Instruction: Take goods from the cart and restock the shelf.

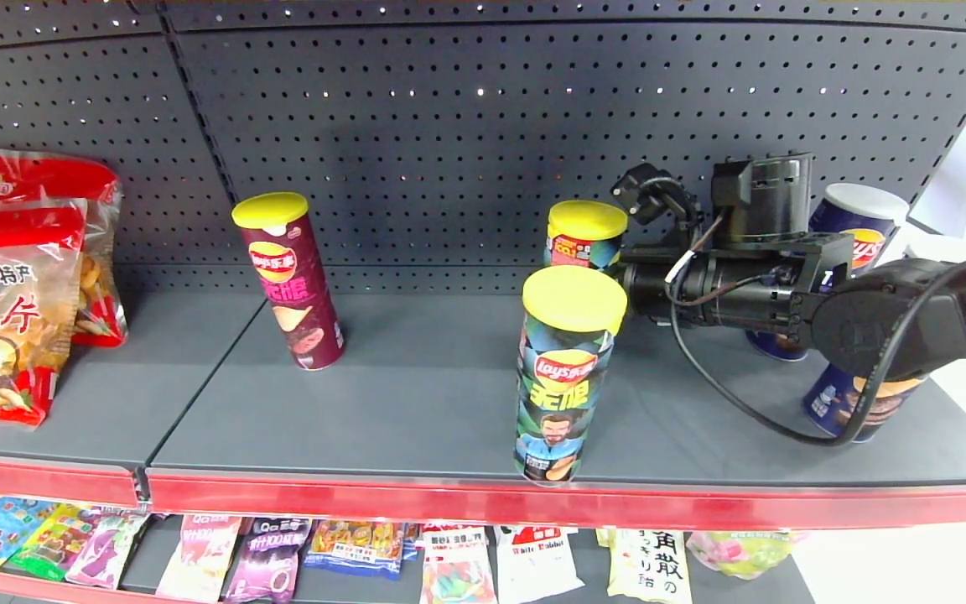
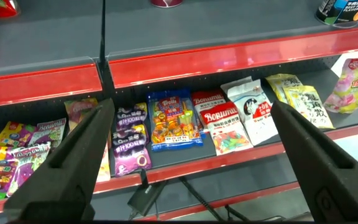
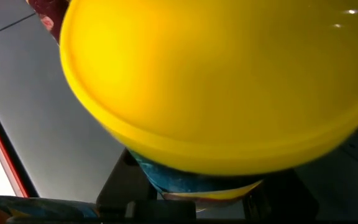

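Right claw [image 1: 630, 278] pinches the rear yellow-lidded chip can [image 1: 586, 235] on the shelf [image 1: 416, 394] — left claw [image 2: 191, 109] spread wide before the lower shelf's snack bags [image 2: 176, 118].

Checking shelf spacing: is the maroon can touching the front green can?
Apart. The head view shows a stretch of bare shelf between the maroon can and the front green can.

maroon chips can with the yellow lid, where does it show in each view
Head view: the maroon can stands left of centre on the shelf.
Left wrist view: just its base, behind the red front edge.
Right wrist view: likely the maroon sliver beyond the held can.
Shared landmark: the shelf's red front edge.
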You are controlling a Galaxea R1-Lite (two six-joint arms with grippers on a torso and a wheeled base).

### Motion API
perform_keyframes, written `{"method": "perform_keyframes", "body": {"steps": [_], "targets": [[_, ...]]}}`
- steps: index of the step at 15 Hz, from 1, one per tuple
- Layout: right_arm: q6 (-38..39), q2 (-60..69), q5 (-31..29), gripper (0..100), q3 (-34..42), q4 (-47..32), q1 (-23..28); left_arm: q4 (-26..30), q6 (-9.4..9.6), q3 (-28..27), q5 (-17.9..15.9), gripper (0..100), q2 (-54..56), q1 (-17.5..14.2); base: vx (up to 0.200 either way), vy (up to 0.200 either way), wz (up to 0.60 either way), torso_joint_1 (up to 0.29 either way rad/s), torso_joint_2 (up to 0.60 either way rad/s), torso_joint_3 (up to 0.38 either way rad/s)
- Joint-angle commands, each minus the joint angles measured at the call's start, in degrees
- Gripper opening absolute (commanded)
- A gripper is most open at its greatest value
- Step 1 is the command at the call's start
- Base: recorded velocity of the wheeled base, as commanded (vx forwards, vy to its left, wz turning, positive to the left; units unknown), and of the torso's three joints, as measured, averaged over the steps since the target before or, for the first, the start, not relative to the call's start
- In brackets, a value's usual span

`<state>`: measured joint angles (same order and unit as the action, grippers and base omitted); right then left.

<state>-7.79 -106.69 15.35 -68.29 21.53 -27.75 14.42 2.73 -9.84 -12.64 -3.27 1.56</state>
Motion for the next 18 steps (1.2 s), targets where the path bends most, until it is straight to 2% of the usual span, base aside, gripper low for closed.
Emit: {"method": "perform_keyframes", "body": {"steps": [1,12,13,18], "targets": [[-0.03,0.34,0.03,0,0.0,0.0,-0.03,-0.01,-0.01,-0.09,-0.01,100,-0.07,0.02,0.0,0.0,0.0,0.0,0.0,0.0],[-0.03,-0.1,0.12,0,0.7,0.18,-0.99,-0.01,-0.01,-0.01,-0.01,100,-0.16,0.02,0.0,0.0,0.0,0.0,0.0,0.0],[-0.03,-0.1,0.12,100,0.7,0.18,-0.99,-0.01,-0.01,-0.01,-0.01,100,-0.16,0.02,0.0,0.0,0.0,0.0,0.0,0.0],[-0.03,1.14,-0.32,100,1.14,0.18,-0.99,-0.01,-0.01,-0.01,-0.1,100,-0.07,0.02,0.0,0.0,0.0,0.0,0.0,0.0]]}}
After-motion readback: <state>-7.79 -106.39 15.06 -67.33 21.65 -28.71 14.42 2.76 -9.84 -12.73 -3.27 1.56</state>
